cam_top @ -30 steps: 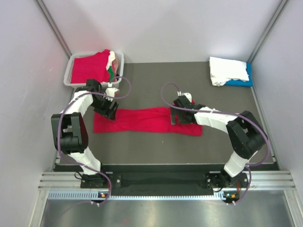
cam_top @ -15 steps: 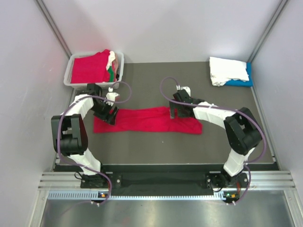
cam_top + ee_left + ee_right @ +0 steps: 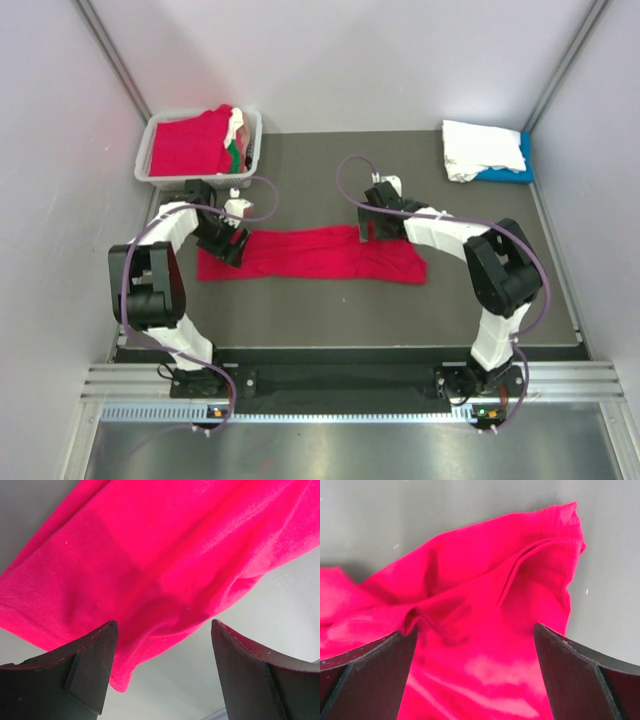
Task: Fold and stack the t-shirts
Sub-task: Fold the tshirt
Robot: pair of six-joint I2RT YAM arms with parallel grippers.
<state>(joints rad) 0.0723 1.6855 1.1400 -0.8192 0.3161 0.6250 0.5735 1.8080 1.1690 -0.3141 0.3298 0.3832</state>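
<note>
Stage judged as mid-task. Already folded and stacked at the far right corner of the table (image 3: pixel 320 315): a white t-shirt (image 3: pixel 482 150) on top of a blue t-shirt (image 3: pixel 508 176). In hand now: one red t-shirt (image 3: pixel 310 255), laid as a long narrow band across the middle of the table, apparently folded lengthwise, not yet brought down to stack size. Waiting in the tub (image 3: pixel 257 140) at the far left: more red cloth (image 3: pixel 185 148), heaped and unfolded. Left gripper (image 3: pixel 163 625): jaws apart, poised over the band's left end, nothing clamped. Right gripper (image 3: pixel 475 630): jaws spread wide over the band's far edge, right of its middle, close to a hemmed corner, nothing clamped. Left to do, by judgement: cross-fold the band, carry to the stack, repeat for the tub's contents. Edges: left end of the band near the tub; near long edge fairly straight; right part rumpled, with a raised ridge. Open room: bare table between band and arm bases (image 3: pixel 200 380), and between band and the far-right stack; side walls (image 3: pixel 60 150) close on both flanks.
</note>
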